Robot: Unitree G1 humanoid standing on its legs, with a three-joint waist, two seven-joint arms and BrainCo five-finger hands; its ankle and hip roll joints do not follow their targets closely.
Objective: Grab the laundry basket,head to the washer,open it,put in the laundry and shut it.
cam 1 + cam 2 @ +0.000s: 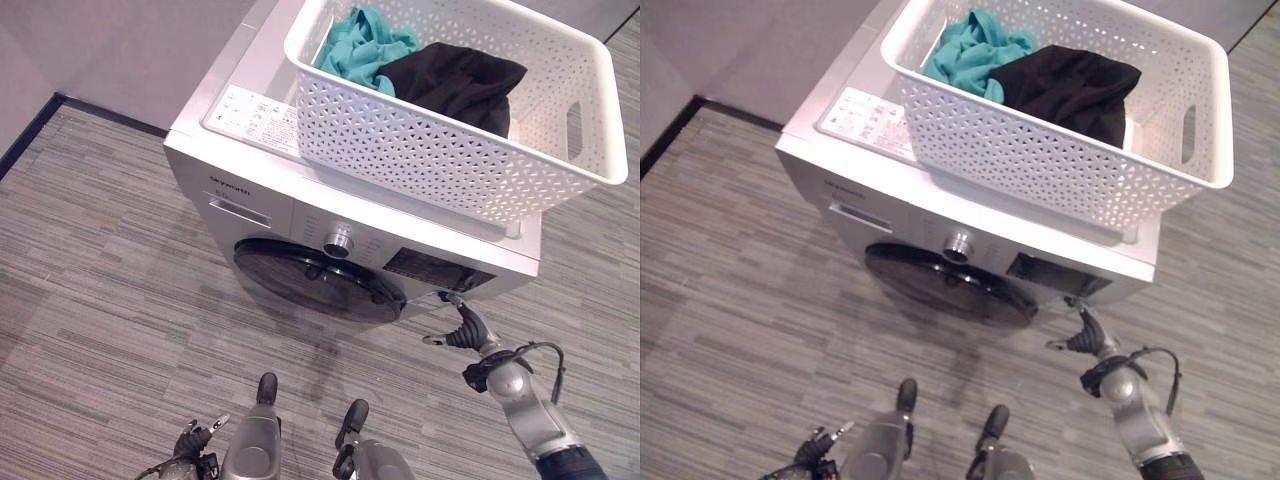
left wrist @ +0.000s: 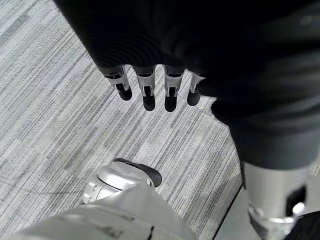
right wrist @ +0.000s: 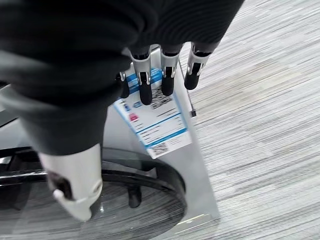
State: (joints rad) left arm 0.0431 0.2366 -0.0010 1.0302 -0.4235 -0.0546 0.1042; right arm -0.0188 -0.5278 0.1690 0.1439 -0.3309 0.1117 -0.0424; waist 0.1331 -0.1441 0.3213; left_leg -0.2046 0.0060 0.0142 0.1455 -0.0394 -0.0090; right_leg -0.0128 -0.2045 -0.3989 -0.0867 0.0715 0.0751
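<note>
White laundry basket (image 1: 440,150) sits on top of the washer (image 1: 300,200), tilted across its far right part, its front wall set back from the control panel edge. Inside I see a teal garment (image 1: 365,45) toward the left and a black garment (image 1: 455,80) beside it, the two touching. Washer door (image 1: 315,280) is closed, round dark glass facing the striped floor (image 1: 100,300). A knob (image 1: 340,240) sits just above the door.

My right hand (image 1: 462,330) is up at the washer's lower right front corner, close to the door's right edge. In the right wrist view its fingers (image 3: 167,82) hang straight and relaxed, grasping nothing, in front of a blue-and-white label (image 3: 155,120) on the washer's front.

My left hand (image 2: 150,90) hangs low over the floor, fingers straight, holding nothing.
</note>
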